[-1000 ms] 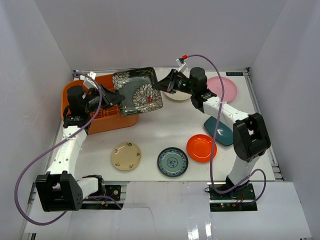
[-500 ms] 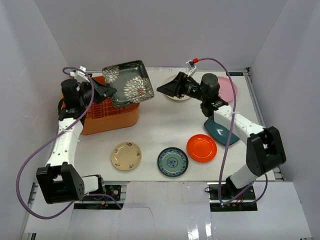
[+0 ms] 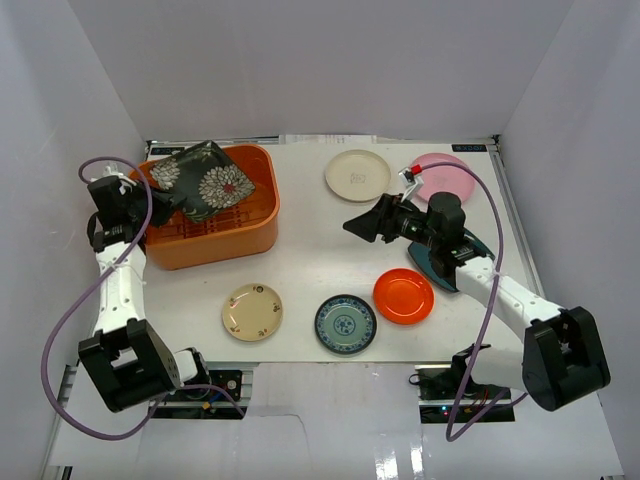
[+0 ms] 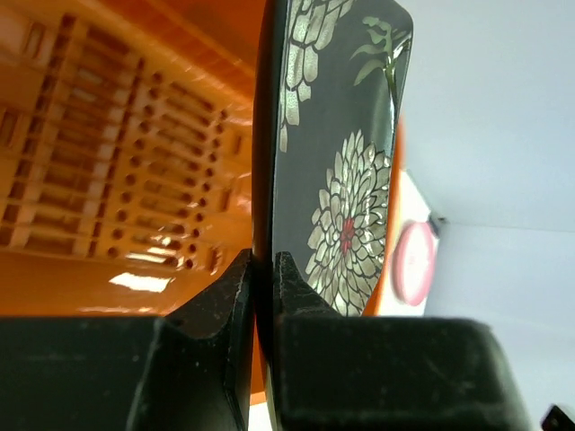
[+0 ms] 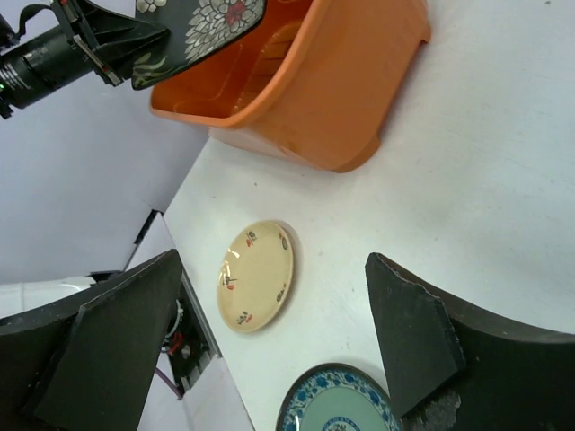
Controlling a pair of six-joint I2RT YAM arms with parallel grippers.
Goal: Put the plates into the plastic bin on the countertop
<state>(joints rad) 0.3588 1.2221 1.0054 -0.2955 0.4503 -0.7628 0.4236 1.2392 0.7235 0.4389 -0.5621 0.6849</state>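
From above, the teal square plate [image 3: 425,258] lies mostly hidden under the right arm [image 3: 497,288]. In the right wrist view the blue-patterned plate [image 5: 334,402] is cut off by the bottom edge and the black floral plate [image 5: 199,21] by the top. In the left wrist view that plate's near rim vanishes between the fingers of the left claw [image 4: 262,266].

1. White walls [image 3: 320,60] stand at the back and on both sides, plain and bare.
2. A small dark box [image 3: 470,148] with blue lit digits sits at the far right, at the foot of the back wall.
3. A metal rail [image 3: 522,245] runs along the right edge of the counter [image 3: 320,260].
4. A glossy white panel [image 3: 330,430] spans the near side, catching reflections of light.
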